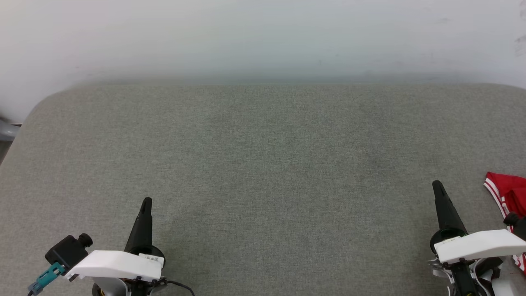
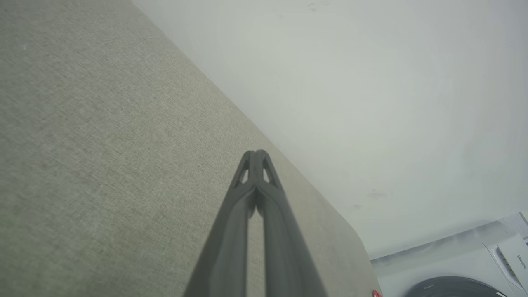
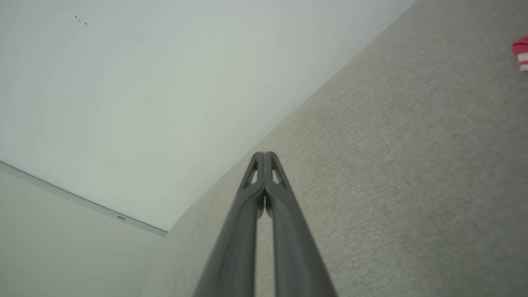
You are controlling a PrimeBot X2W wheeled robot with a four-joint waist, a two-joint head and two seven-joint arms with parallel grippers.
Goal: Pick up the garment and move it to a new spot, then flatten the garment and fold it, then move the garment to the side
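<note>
One garment (image 1: 507, 193) is in view, a red piece with red-and-white striped trim at the right edge of the head view. There is one grey fabric-covered worktop (image 1: 263, 164) and one pale wall (image 1: 263, 37) behind it. Two grippers show, the left gripper (image 1: 146, 203) and the right gripper (image 1: 438, 186), each with one pair of dark jaws, which makes four fingers in all. There are two white wrist covers, the left wrist cover (image 1: 117, 265) and the right wrist cover (image 1: 478, 244). One teal plug (image 1: 47, 277) sits by the left wrist. One washing machine (image 2: 453, 272) appears in the left wrist view's lower right corner.
</note>
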